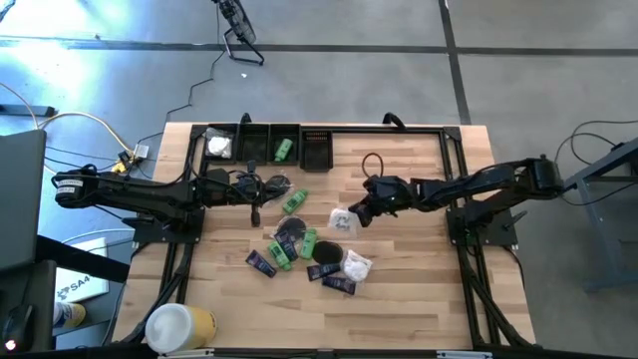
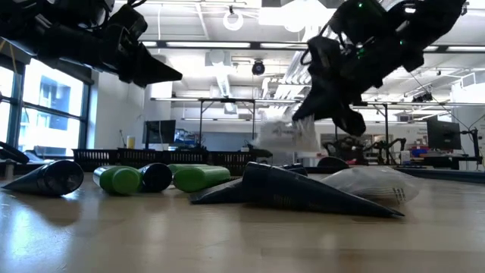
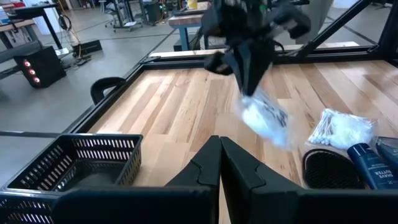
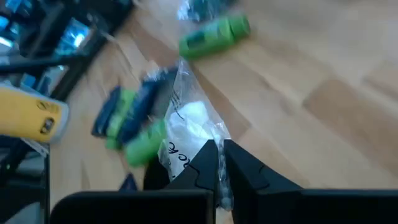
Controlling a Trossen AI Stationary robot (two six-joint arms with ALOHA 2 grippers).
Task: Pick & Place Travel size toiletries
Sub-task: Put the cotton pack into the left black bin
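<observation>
Right gripper pinches a white plastic-wrapped packet, long axis hanging downward (left gripper closed, empty).

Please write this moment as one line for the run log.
right gripper: shut on white plastic-wrapped packet, lifted over table | left gripper: shut, empty, near black tray

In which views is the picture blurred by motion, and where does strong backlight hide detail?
Right wrist view: the green bottle and the tabletop are streaked by motion. Left wrist view: the white packet under the right tool is smeared. Low view: bright ceiling lights leave both arms as dark silhouettes. High view: sharp, evenly lit.
</observation>
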